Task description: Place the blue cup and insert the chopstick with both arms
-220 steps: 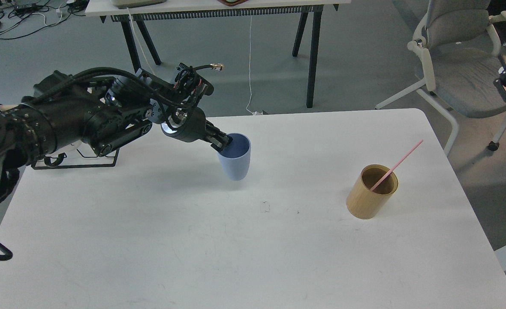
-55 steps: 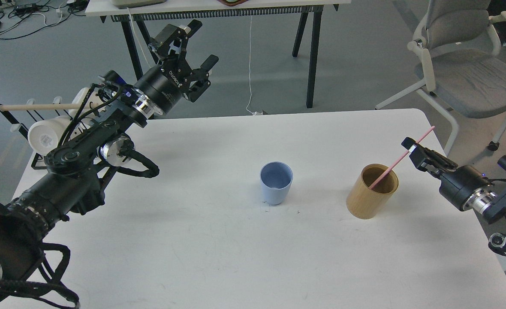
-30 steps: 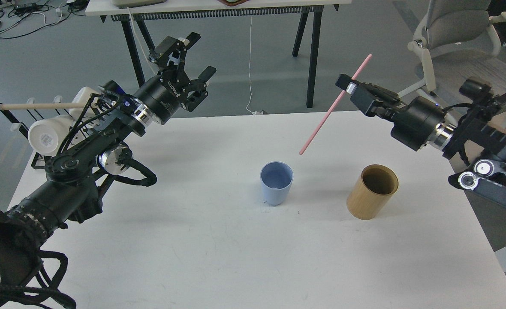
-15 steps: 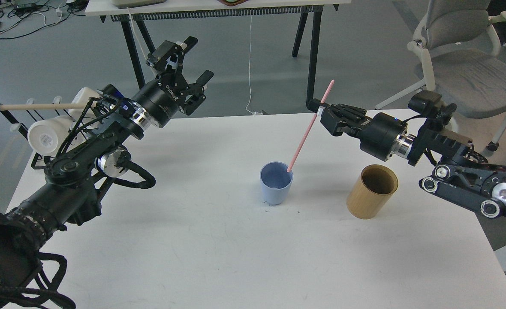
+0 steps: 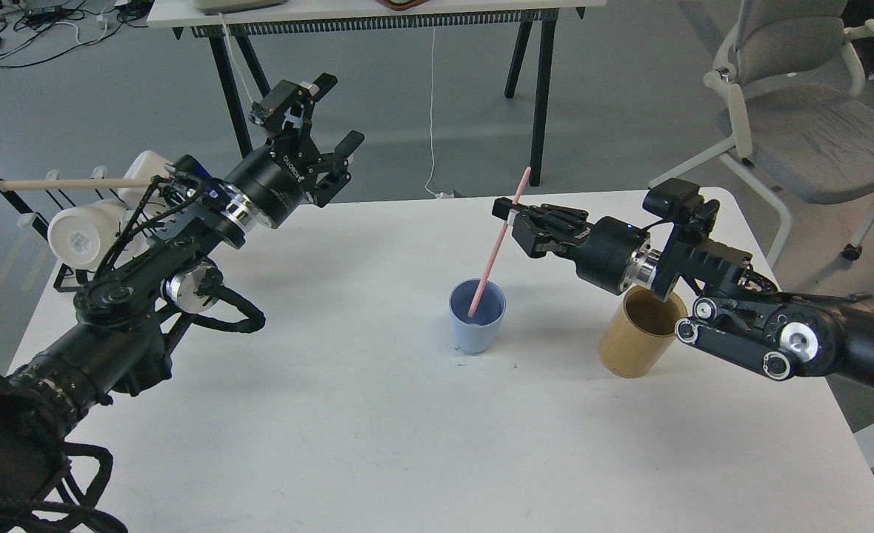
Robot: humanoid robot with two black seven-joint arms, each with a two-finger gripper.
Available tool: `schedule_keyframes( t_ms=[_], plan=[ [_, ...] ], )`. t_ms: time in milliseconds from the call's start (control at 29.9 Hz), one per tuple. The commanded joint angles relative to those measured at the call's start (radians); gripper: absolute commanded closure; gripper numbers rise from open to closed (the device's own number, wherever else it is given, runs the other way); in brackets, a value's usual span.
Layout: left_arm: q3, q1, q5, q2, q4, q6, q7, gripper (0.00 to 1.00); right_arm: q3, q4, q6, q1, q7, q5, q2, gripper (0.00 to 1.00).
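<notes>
White table (image 5: 378,444): your right gripper (image 5: 509,219) pinches the chopstick (image 5: 498,241), tip inside the blue cup (image 5: 477,317). Your left gripper (image 5: 326,115), raised and empty, gapes; its lettering is unreadable.

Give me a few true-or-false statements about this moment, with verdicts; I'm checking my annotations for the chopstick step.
1. The chopstick has its lower end inside the blue cup. True.
2. The left gripper is holding the blue cup. False: it is open, raised beyond the table's far edge, well apart from the cup.
3. The right gripper is shut on the chopstick near its upper end. True.
4. The blue cup lies on its side. False: it stands upright on the white table.
5. The chopstick sits in the tan wooden holder. False: no chopstick is in the holder, which stands to the right of the cup.
</notes>
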Motion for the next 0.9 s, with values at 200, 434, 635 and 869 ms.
schedule_keyframes(
  t_ms=[200, 434, 635, 869],
  plan=[
    [0.000, 0.002, 0.001, 0.001, -0.001, 0.000, 0.000, 0.08, -0.002, 0.006, 0.002, 0.002, 0.000, 0.012, 0.017, 0.28],
    [0.000, 0.002, -0.001, 0.001, -0.001, 0.000, 0.000, 0.08, 0.025, 0.046, 0.002, -0.005, 0.000, 0.059, -0.009, 0.06],
    [-0.009, 0.014, -0.001, 0.001, -0.001, 0.000, 0.000, 0.08, 0.165, 0.115, -0.006, -0.011, 0.000, 0.240, -0.081, 0.03],
    [-0.066, 0.050, -0.005, 0.001, -0.012, 0.000, 0.000, 0.08, 0.467, 0.126, 0.047, -0.177, 0.000, 0.635, -0.106, 0.02]
  ],
)
